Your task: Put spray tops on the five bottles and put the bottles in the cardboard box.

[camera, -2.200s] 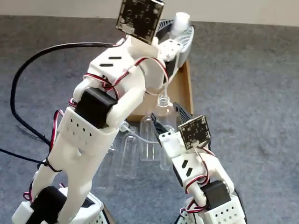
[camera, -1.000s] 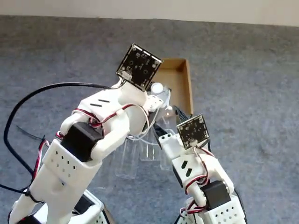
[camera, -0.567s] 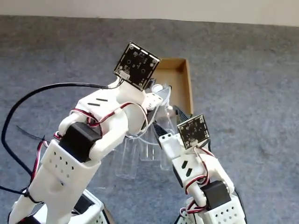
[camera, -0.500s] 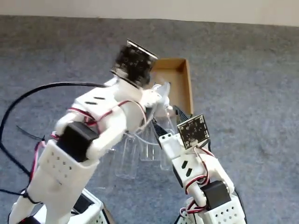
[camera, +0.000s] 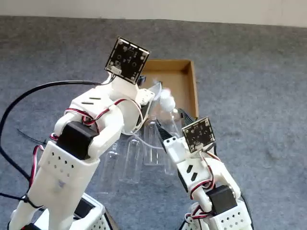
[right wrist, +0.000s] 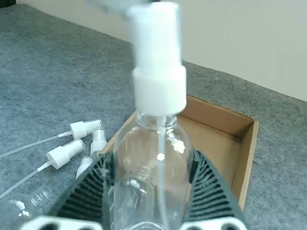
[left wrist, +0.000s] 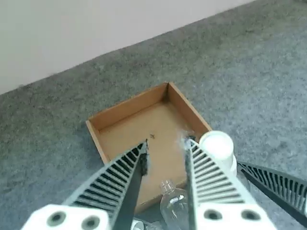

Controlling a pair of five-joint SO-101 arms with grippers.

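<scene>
Just short of the cardboard box (camera: pixel 193 91), observed right gripper (right wrist: pixel 152 160) clamped on an upright clear bottle (right wrist: pixel 149 139), spray top (right wrist: pixel 158 62) sitting on its neck. Noted left gripper (left wrist: pixel 165 146) higher up, by the box's near wall, fingers apart, one finger just beside the top's white cap. Logged loose spray tops (right wrist: pixel 74 143) beside the box's outer wall, spare bottles (camera: pixel 132 160) lying between the arms, grey carpet (camera: pixel 249 96) wide around.
</scene>
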